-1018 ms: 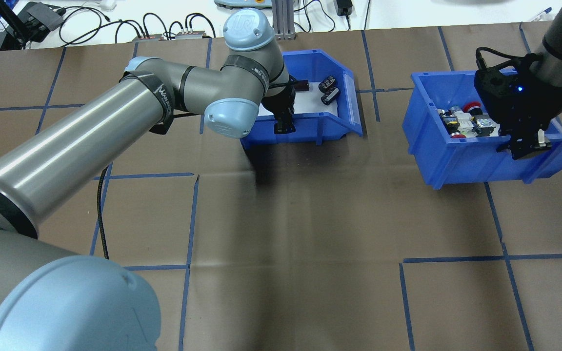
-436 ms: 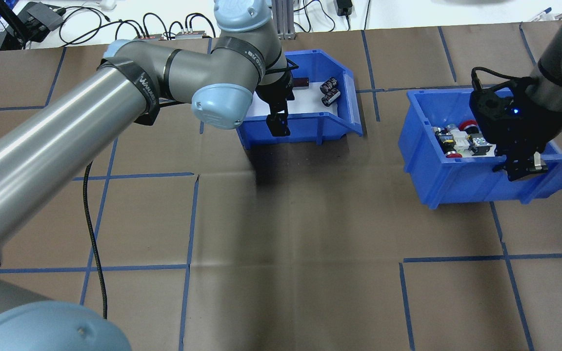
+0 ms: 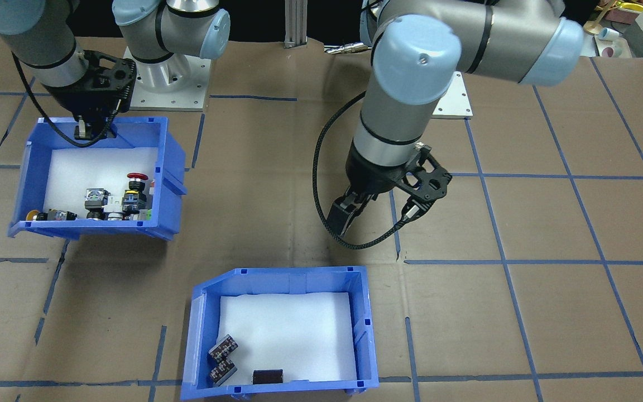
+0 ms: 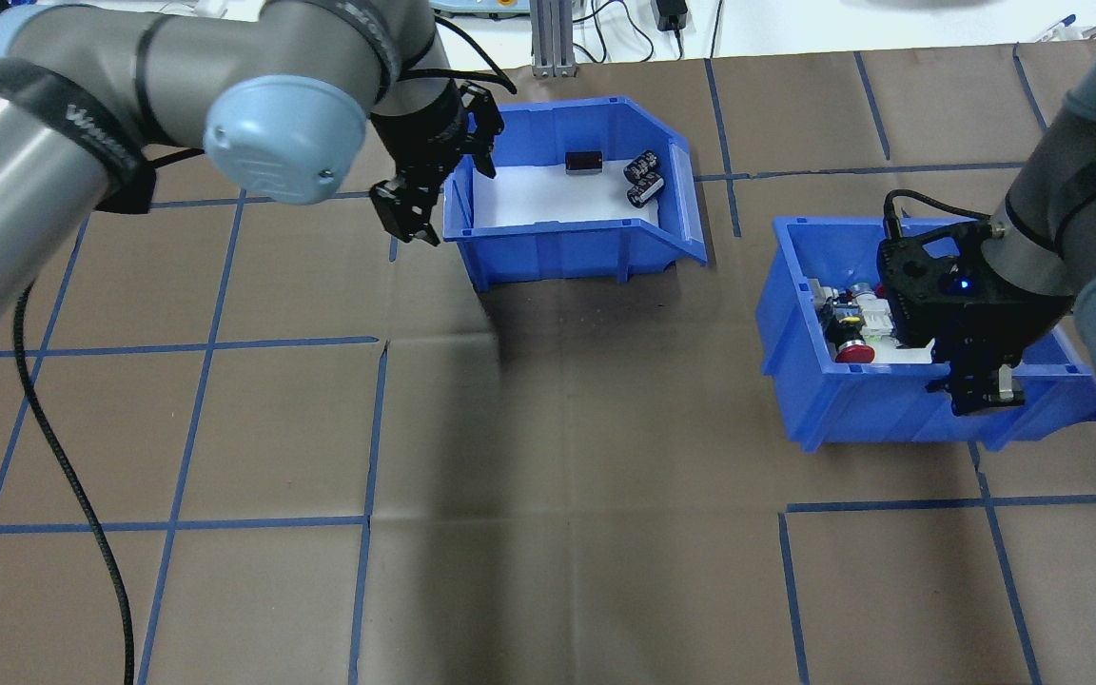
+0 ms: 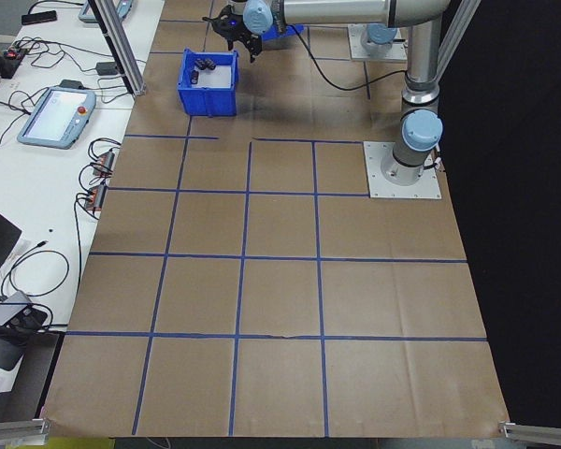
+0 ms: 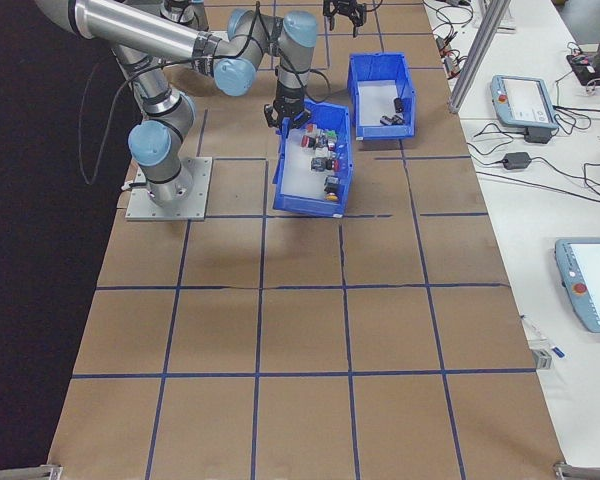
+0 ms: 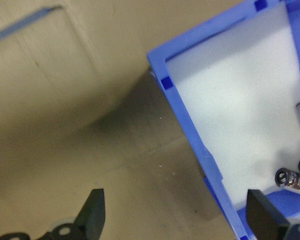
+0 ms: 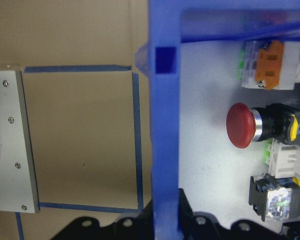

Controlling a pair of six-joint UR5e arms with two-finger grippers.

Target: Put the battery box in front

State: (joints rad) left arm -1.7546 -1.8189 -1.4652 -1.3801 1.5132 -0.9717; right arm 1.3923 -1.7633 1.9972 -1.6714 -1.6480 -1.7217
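The battery box (image 4: pixel 557 249) is a blue bin with a white pad; it stands at the table's far middle, holding dark battery packs (image 4: pixel 643 179) at its slanted end. It also shows in the front view as the battery box (image 3: pixel 282 276). My left gripper (image 4: pixel 405 214) hangs open just off the box's left end wall, holding nothing. In the left wrist view the left gripper (image 7: pixel 175 215) has the box's corner (image 7: pixel 162 80) ahead of it. My right gripper (image 4: pixel 981 390) is shut on the near wall of the switch bin (image 4: pixel 795 323).
The switch bin (image 3: pixel 25 184) holds red, yellow and orange push-buttons (image 8: pixel 245 125). Brown paper with blue tape lines (image 4: pixel 272 342) covers the table. Cables and pendants lie on the white bench (image 4: pixel 225 38) beyond the far edge. A black cable (image 4: pixel 63 457) trails from the left arm.
My left gripper rose from the battery box's near wall and swung off to the box's left. My right gripper drew the switch bin toward the robot.
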